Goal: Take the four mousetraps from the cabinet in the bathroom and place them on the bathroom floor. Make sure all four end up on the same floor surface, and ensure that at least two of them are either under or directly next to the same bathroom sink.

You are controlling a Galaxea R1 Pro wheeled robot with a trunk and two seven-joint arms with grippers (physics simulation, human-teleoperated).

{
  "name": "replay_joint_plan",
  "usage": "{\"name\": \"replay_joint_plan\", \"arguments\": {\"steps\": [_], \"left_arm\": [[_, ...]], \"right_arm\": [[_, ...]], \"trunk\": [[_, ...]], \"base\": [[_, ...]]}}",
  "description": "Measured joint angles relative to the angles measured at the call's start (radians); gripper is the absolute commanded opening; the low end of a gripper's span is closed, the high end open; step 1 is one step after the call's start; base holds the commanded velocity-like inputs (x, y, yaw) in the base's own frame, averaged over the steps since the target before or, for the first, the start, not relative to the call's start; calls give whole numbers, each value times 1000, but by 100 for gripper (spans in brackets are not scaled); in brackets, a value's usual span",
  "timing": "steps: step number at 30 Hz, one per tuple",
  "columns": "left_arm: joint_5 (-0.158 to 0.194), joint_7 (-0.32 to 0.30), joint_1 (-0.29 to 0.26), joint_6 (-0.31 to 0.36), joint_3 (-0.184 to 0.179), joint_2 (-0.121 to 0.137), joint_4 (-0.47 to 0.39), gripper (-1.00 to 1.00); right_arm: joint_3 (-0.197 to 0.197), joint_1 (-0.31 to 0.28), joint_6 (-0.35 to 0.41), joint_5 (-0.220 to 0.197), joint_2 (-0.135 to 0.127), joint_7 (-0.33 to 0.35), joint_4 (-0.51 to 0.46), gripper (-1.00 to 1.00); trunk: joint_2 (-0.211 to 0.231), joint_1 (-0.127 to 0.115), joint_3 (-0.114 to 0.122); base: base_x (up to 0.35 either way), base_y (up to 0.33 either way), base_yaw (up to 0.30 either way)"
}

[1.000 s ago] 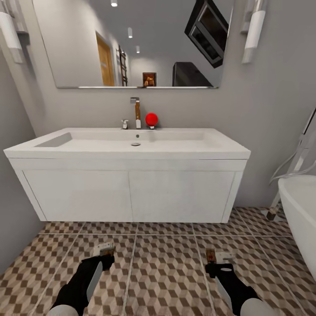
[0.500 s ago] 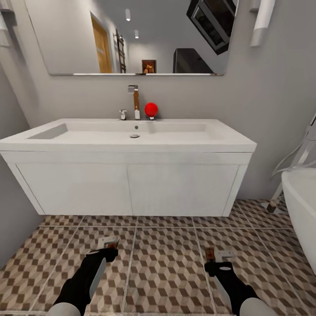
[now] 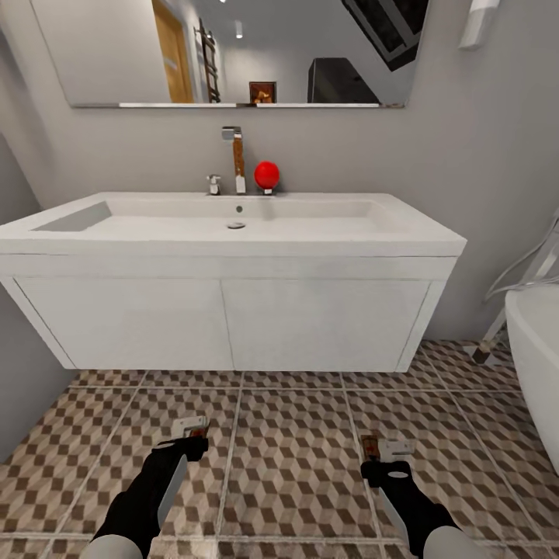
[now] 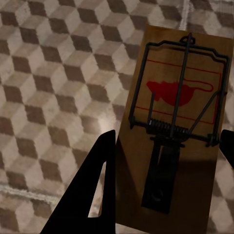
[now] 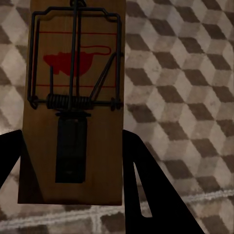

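Observation:
Each of my grippers holds a mousetrap over the cube-patterned bathroom floor (image 3: 295, 458). My left gripper (image 3: 186, 444) is shut on a wooden mousetrap (image 4: 173, 131) with dark wire parts and a red print; its fingers (image 4: 97, 195) press the board's sides. The right gripper (image 3: 382, 464) is shut on a second mousetrap (image 5: 73, 102) in the same way. Both mousetraps (image 3: 192, 426) (image 3: 371, 447) hang above the tiles in front of the white sink (image 3: 233, 225) and its vanity unit (image 3: 233, 322). The cabinet is in view.
A white bathtub (image 3: 539, 365) stands at the right, with a chrome hose and a stand beside it. A chrome tap (image 3: 233, 159) and a red ball (image 3: 266, 174) sit at the sink's back. A mirror (image 3: 225, 46) hangs above. A grey wall closes the left side.
The whole head view has shifted: the sink and mirror sit higher and larger in the picture now, so the camera moved closer. Both grippers keep their mousetraps.

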Motion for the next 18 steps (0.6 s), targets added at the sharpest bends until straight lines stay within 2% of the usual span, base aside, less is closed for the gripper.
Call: {"name": "replay_joint_plan", "arguments": {"steps": [12,18], "left_arm": [[1,0,0,-1,2,-2,-25,-100],[1,0,0,-2,0,-3,-16,-100]], "right_arm": [[1,0,0,0,0,-1,0,-100],[1,0,-2,6,0,-1,0,-100]], "trunk": [[0,0,0],[0,-1,0]], "base": [[18,0,0],[307,0,0]]}}
